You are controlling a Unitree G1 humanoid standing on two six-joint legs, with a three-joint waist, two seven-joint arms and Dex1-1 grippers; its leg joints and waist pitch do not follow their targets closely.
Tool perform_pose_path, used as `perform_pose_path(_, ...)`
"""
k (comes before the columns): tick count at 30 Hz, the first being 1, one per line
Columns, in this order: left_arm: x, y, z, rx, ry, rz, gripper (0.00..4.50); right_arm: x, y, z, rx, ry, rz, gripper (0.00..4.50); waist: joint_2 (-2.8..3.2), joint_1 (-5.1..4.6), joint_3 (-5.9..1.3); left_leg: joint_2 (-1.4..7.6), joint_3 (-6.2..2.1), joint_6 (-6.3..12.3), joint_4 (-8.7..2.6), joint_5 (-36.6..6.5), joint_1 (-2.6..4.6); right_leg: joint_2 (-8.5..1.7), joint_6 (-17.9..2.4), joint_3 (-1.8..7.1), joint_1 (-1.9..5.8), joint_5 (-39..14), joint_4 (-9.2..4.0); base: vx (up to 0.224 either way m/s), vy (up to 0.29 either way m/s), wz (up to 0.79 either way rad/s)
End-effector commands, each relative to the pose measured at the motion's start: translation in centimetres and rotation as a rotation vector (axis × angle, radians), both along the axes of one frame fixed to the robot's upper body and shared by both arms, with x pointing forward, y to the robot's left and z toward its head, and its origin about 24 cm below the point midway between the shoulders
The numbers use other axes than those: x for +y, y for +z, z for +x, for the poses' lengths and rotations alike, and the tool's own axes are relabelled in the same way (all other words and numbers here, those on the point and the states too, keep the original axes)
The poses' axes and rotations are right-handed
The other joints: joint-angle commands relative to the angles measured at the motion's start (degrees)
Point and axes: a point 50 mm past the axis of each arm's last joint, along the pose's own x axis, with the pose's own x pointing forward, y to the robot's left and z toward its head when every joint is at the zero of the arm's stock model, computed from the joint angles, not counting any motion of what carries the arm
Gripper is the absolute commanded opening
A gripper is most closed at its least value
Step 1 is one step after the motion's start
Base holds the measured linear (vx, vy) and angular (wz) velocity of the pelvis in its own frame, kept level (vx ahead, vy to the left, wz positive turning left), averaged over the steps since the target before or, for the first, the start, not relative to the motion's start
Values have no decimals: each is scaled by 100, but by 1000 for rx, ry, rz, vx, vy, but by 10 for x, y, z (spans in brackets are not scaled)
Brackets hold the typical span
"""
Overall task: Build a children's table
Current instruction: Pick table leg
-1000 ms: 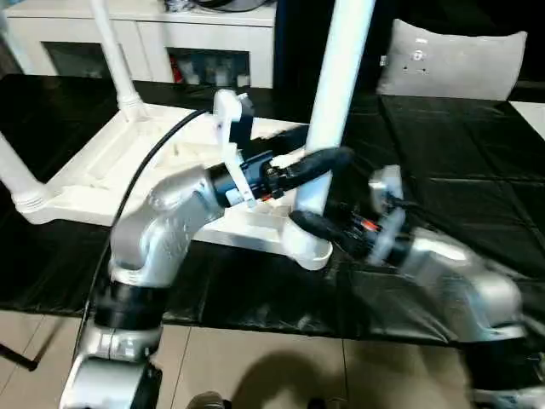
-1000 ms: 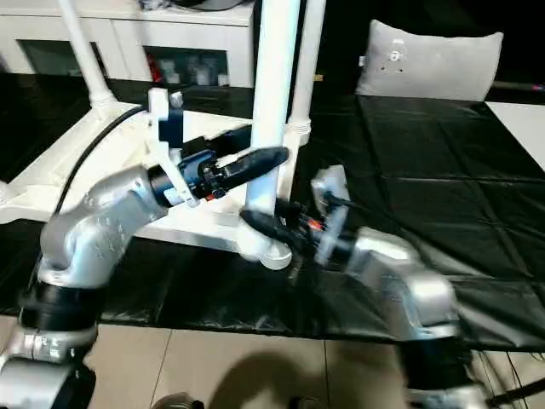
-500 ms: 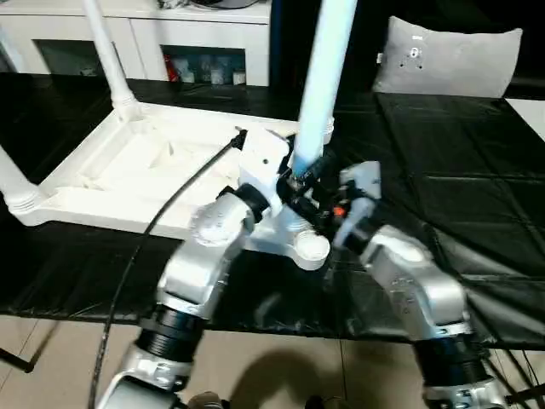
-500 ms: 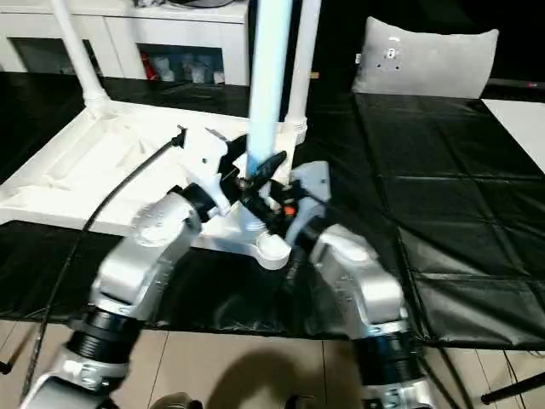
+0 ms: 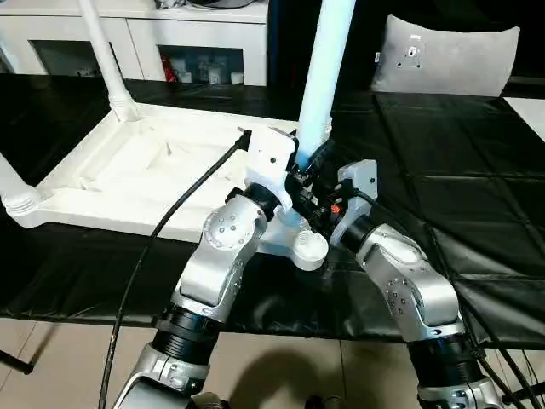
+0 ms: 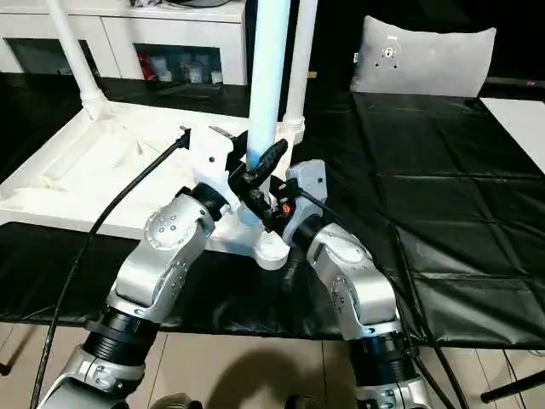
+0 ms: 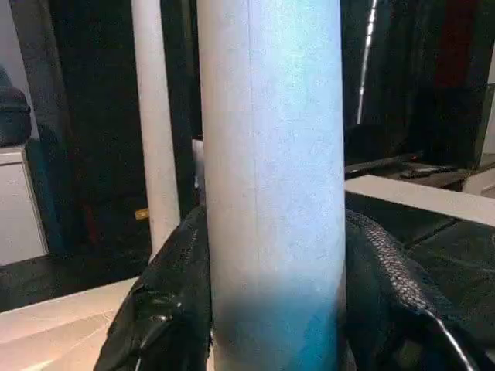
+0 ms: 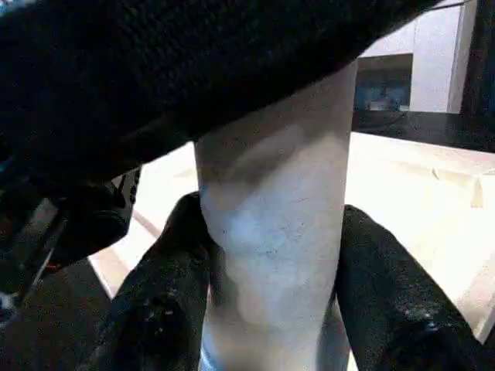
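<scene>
The children's table top [image 5: 128, 170] lies upside down, white, ribbed side up. One leg [image 5: 324, 77] is held at the near right corner, not seated in the socket [image 5: 311, 247]. My left gripper [image 5: 308, 166] is shut on this leg well above the socket, its fingers [image 7: 166, 309] pressing either side of the leg [image 7: 271, 193]. Just below it, my right gripper [image 5: 313, 213] is shut on the same leg [image 8: 271, 232], its fingers [image 8: 394, 286] against both sides. Other legs stand at the far left corner [image 5: 106, 60], the near left corner [image 5: 13, 183] and the far right corner [image 6: 300, 60].
The black-covered work table [image 5: 460, 170] runs on to the right. A grey cushion [image 5: 443, 55] sits at its far right, and a white cabinet [image 5: 170, 43] stands behind. A black cable [image 5: 162, 239] hangs from my left arm. The work table's front edge is close below my grippers.
My left arm has swung in from the left and its gripper has closed around the leg above the right gripper. The right gripper has stayed on the leg.
</scene>
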Motion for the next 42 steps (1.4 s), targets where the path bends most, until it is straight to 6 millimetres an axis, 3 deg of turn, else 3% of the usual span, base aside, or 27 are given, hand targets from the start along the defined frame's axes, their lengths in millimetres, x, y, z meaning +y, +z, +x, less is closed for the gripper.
perform_pose_path(1, 9, -1, 6, 8, 73, -3, 191, 0, 1, 3, 7, -19, 0, 193, -96, -20, -438, 131, 20, 238, -399, -859, -15, -390, -420, 227, 343, -2267, -435, 0, 0, 0)
perform_pose_path(2, 10, -1, 6, 11, 76, -8, 191, 0, 1, 3, 15, -9, 19, 193, -94, -20, -440, 131, 20, 248, -397, -857, -15, -393, -421, 228, 346, -2262, -437, 0, 0, 0)
perform_pose_path(3, 11, -1, 7, 14, 79, -9, 191, -1, 2, 3, 11, -5, 25, 249, -104, -22, -439, 133, 21, 254, -398, -864, -14, -393, -422, 228, 346, -2263, -438, 0, 0, 0)
perform_pose_path(4, 14, 0, 8, 19, 77, -10, 191, -3, 3, 3, 10, -3, 27, 263, -104, -17, -445, 138, 18, 255, -397, -837, -12, -394, -433, 230, 344, -2215, -426, 0, 0, 0)
perform_pose_path(9, 30, 8, 15, 75, -4, -29, 191, -19, 15, -1, 7, 111, 102, 283, -119, -13, -429, 116, 30, 320, -387, -804, -7, -390, -432, 229, 354, -2254, -424, 0, 0, 0)
perform_pose_path(11, 33, 10, 16, 89, -34, -35, 190, -24, 17, -4, 12, 158, 113, 312, -107, 8, -438, 122, 28, 343, -381, -743, -3, -389, -466, 229, 351, -2185, -407, 0, 0, 0)
perform_pose_path(13, 39, 14, 16, 125, -113, -63, 190, -36, 19, -9, 55, 249, 114, 319, -105, 26, -448, 120, 29, 408, -369, -605, 4, -379, -618, 227, 371, -1925, -368, 0, 0, 0)
perform_pose_path(15, 41, 15, 16, 134, -135, -69, 190, -40, 19, -10, 70, 264, 112, 349, -108, 33, -442, 139, 32, 437, -368, -572, 2, -378, -678, 233, 343, -1844, -373, 0, 0, 0)
perform_pose_path(17, 43, 17, 15, 159, -204, -85, 190, -50, 22, -11, 103, 282, 153, 359, -107, 47, -449, 123, 33, 439, -364, -520, -12, -393, -768, 232, 379, -1791, -349, 0, 0, 0)
perform_pose_path(23, 42, 29, 4, 260, -444, -192, 190, -69, 38, -16, 142, 370, 274, 403, -112, 59, -440, 106, 51, 392, -348, -544, -3, -391, -795, 215, 382, -2040, -377, 0, 0, 0)
perform_pose_path(26, 41, 33, -2, 297, -552, -237, 190, -73, 45, -21, 128, 422, 305, 436, -92, 70, -434, 97, 46, 363, -348, -600, -11, -387, -692, 194, 384, -2321, -418, 0, 0, 0)
perform_pose_path(31, 38, 41, -13, 326, -720, -280, 190, -73, 48, -31, 132, 519, 298, 449, -85, 80, -438, 107, 40, 365, -355, -571, -5, -359, -648, 185, 375, -2293, -425, 0, 0, 0)
perform_pose_path(35, 36, 44, -15, 331, -761, -271, 190, -72, 48, -32, 149, 541, 276, 450, -77, 82, -430, 97, 42, 318, -355, -628, -3, -366, -602, 180, 372, -2470, -448, 0, 0, 0)
perform_pose_path(37, 35, 47, -16, 334, -788, -266, 190, -70, 47, -34, 159, 561, 238, 450, -84, 85, -426, 88, 42, 281, -357, -670, 3, -358, -482, 174, 376, -2614, -468, 0, 0, 0)
perform_pose_path(40, 32, 50, -22, 308, -839, -201, 190, -66, 43, -33, 172, 565, 157, 450, -117, 79, -427, 92, 31, 260, -365, -628, -11, -362, -397, 179, 374, -2649, -470, 0, 0, 0)
perform_pose_path(42, 30, 48, -25, 286, -856, -146, 190, -64, 43, -32, 176, 566, 148, 450, -100, 82, -427, 101, 28, 262, -370, -626, -1, -370, -411, 186, 363, -2645, -463, 0, 0, 0)
